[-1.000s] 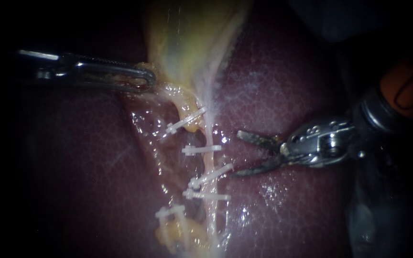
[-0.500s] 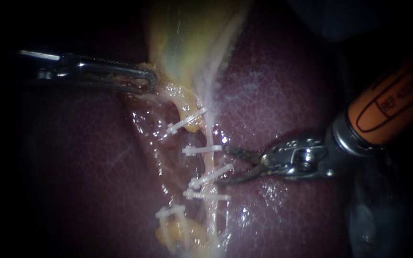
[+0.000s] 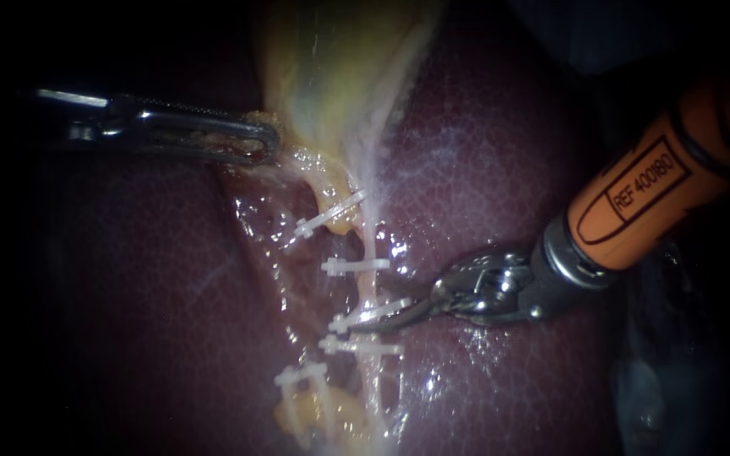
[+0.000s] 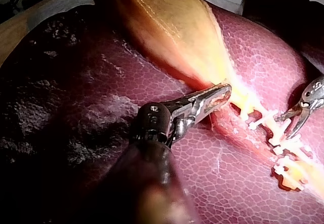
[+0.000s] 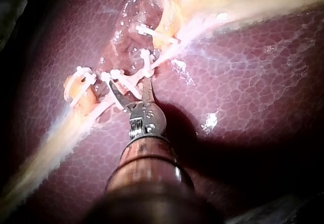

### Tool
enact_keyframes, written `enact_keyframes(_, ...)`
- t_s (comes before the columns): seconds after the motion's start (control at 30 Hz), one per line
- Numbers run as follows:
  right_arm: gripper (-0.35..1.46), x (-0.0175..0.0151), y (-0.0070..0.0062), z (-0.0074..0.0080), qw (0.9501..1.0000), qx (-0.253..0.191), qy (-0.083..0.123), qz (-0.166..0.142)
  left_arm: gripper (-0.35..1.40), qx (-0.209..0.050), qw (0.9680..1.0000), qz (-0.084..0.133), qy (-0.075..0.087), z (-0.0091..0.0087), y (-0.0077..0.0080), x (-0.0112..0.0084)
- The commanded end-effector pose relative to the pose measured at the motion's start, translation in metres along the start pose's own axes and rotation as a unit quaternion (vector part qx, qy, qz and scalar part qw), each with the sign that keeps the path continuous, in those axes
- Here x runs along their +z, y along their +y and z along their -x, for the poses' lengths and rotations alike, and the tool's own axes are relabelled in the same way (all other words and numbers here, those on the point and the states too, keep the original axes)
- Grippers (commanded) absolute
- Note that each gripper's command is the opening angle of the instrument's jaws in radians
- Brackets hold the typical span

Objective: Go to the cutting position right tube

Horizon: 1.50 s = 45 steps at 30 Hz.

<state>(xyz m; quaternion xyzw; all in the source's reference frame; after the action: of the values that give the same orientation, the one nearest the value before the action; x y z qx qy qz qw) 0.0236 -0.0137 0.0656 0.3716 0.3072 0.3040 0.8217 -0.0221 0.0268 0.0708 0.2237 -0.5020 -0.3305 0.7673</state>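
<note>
Your right tool gapes, holding nothing, tips at the right tube between 2 clips amid the liver. It looks soft, slick and thin, so take only bare tube; your left tool clamps the gallbladder.

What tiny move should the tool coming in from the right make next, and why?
Probably ease the right instrument slightly further toward the right tube. Its open jaws only just reach it, between two white clips, and do not yet straddle it. The left instrument grips the gallbladder.
</note>
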Motion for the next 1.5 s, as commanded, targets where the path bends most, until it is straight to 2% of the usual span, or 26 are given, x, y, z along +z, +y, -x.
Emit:
enact_keyframes(0.03,1.20,0.0001,0.0001,-0.0001,1.0000,0.003,0.006,-0.005,-0.35,0.000,1.0000,0.000,0.000,0.0000,0.0000,0.0000)
enact_keyframes(0.23,1.24,0.0008,0.0011,-0.0007,0.9978,0.022,0.035,-0.053,-0.35,0.000,1.0000,0.000,0.000,0.0000,0.0000,0.0000)
enact_keyframes(0.37,1.26,0.0013,0.0016,-0.0012,0.9938,0.030,0.063,-0.086,-0.35,0.000,1.0000,0.000,0.000,0.0000,-0.0001,0.0000)
enact_keyframes(0.63,1.27,0.0026,0.0018,-0.0024,0.9807,0.050,0.108,-0.155,-0.35,0.000,1.0000,0.000,0.000,0.0001,-0.0002,0.0000)
enact_keyframes(0.8,1.26,0.0034,0.0017,-0.0030,0.9724,0.054,0.123,-0.191,-0.35,0.000,1.0000,0.000,0.000,0.0001,-0.0002,0.0000)
enact_keyframes(0.87,1.24,0.0038,0.0017,-0.0030,0.9702,0.054,0.126,-0.199,-0.35,0.000,1.0000,0.000,0.000,0.0001,-0.0002,0.0000)
enact_keyframes(1.03,1.24,0.0050,0.0019,-0.0027,0.9697,0.052,0.125,-0.204,-0.35,0.000,1.0000,0.000,0.000,0.0001,-0.0001,0.0000)
enact_keyframes(1.23,1.32,0.0064,0.0024,-0.0025,0.9683,0.050,0.132,-0.206,-0.35,0.000,1.0000,0.000,0.000,0.0001,-0.0002,0.0000)
enact_keyframes(1.4,1.32,0.0067,0.0029,-0.0031,0.9602,0.051,0.158,-0.225,-0.35,0.000,1.0000,0.000,0.000,0.0001,-0.0002,0.0000)
enact_keyframes(1.5,1.32,0.0068,0.0029,-0.0034,0.9573,0.051,0.166,-0.231,-0.35,0.000,1.0000,0.000,0.000,0.0001,-0.0002,0.0000)
